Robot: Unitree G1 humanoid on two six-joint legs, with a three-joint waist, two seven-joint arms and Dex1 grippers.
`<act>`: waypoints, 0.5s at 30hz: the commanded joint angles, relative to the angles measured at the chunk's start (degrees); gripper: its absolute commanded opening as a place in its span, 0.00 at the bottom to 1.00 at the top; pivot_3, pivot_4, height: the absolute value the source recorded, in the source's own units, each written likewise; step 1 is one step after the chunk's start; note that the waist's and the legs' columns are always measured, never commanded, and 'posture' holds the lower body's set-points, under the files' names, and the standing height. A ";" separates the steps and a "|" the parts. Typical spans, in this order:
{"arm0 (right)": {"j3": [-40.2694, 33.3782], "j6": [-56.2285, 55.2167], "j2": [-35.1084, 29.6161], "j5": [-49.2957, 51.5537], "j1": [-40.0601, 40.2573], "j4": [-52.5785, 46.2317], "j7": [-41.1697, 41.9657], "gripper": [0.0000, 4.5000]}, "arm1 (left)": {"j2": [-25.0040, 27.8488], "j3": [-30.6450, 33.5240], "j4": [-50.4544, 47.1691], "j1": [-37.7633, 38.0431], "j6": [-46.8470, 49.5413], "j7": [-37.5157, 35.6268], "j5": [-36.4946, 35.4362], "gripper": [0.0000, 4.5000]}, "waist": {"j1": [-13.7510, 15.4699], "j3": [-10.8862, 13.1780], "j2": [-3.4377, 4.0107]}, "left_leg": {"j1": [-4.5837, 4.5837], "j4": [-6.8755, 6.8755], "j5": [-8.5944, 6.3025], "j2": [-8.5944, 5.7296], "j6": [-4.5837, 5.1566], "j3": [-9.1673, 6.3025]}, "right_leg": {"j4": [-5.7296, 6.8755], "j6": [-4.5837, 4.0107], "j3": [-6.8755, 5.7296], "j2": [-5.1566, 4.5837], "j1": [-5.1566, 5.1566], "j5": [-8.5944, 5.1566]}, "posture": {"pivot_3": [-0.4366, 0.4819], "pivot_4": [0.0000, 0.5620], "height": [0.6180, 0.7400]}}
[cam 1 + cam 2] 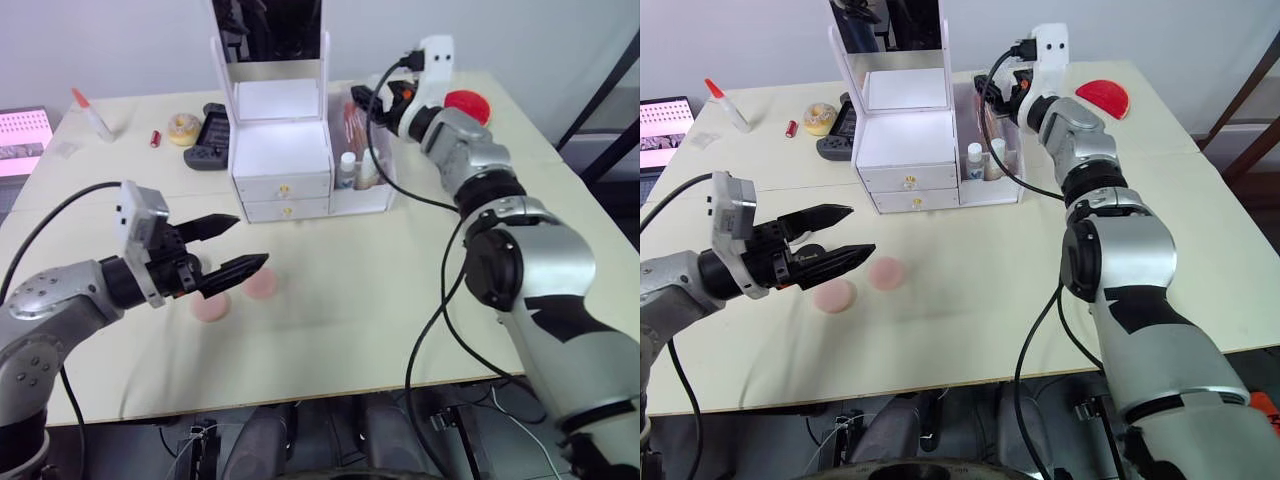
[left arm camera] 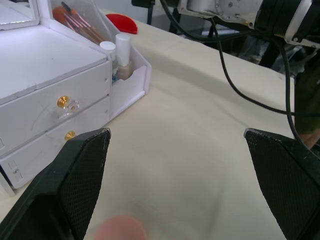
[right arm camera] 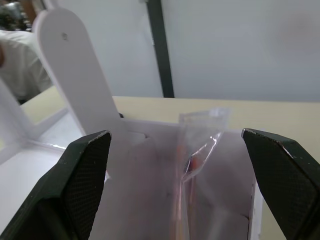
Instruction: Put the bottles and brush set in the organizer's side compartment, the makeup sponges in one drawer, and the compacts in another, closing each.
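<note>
The white organizer (image 1: 280, 150) stands at the back of the table with its mirror upright and both gold-knobbed drawers (image 1: 283, 188) shut. Its side compartment (image 1: 372, 195) holds the two white-capped bottles (image 1: 347, 170) and, behind them, the clear pouch of the brush set (image 1: 352, 125). My right gripper (image 1: 370, 97) hangs open just over that compartment, the pouch top (image 3: 200, 145) lying between its fingers without touching them. Two pink makeup sponges (image 1: 262, 286) (image 1: 212, 307) lie flat on the table. My left gripper (image 1: 250, 242) hovers open high over the table near them. The compacts are partly hidden behind my left gripper.
A dark grey game controller (image 1: 210, 135), a yellow ring-shaped roll (image 1: 183, 127), a small red item (image 1: 155, 138) and a red-tipped glue bottle (image 1: 92, 112) lie left of the organizer. A red round object (image 1: 467, 104) sits back right. A lit pink screen (image 1: 22, 135) is at the far left.
</note>
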 commanded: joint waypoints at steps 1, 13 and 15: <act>0.15 3.13 -3.25 2.00 1.08 -10.05 8.18 0.98 | 0.97 1.31 0.22 0.81 -1.94 -0.89 0.83 1.00 | 0.01 0.00 0.00 | 0.00 0.00 0.00 0.00 0.00 0.00 | 0.00 0.00 0.00 0.00 0.00 0.00 | 0.48 0.27 0.98; -7.47 38.40 -28.50 24.20 52.22 -83.54 27.95 0.98 | 5.32 10.44 10.98 12.49 -10.72 -7.73 12.73 1.00 | 1.82 0.05 0.10 | -0.03 0.06 -0.05 0.06 0.08 0.06 | -0.06 -0.13 -0.02 -0.07 0.03 -0.11 | 0.48 0.27 0.98; -12.60 37.43 -31.85 24.30 61.90 -86.25 29.65 0.98 | 6.06 12.93 14.56 14.97 -12.87 -9.68 15.20 1.00 | 1.89 0.04 0.08 | 0.04 0.07 -0.06 0.08 0.11 0.20 | -0.12 -0.18 0.00 -0.14 0.11 -0.15 | 0.48 0.27 0.98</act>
